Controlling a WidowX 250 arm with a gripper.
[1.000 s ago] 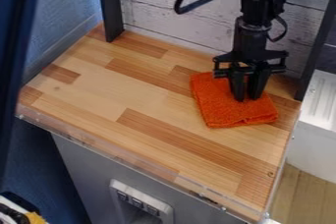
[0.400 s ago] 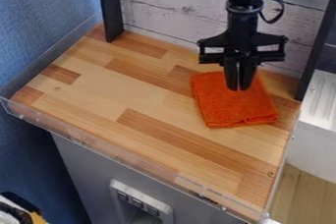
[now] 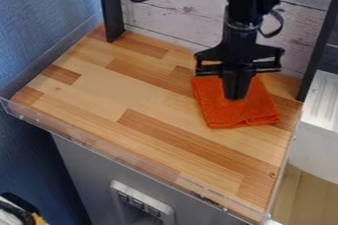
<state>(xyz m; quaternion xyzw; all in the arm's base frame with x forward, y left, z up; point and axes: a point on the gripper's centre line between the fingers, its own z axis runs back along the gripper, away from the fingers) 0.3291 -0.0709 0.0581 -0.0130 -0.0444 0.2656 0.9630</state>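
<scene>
The black gripper (image 3: 235, 97) hangs down over the upper left part of an orange cloth (image 3: 241, 112), its fingers together. Folded into a rough square, the cloth lies flat toward the right rear of the wooden tabletop (image 3: 119, 95). The fingertips are at or just above the cloth; whether they pinch any of it cannot be told. Part of the cloth's rear edge is hidden behind the gripper.
A clear low rim (image 3: 132, 162) runs along the table's front edge. Dark posts (image 3: 111, 7) rise at the rear left and right, with a whitewashed plank wall (image 3: 178, 9) behind. To the right is a white ribbed surface (image 3: 323, 100).
The gripper's fingers have come together since the first frame. It rose, then came down again slightly further left. The cloth has stayed in the same place.
</scene>
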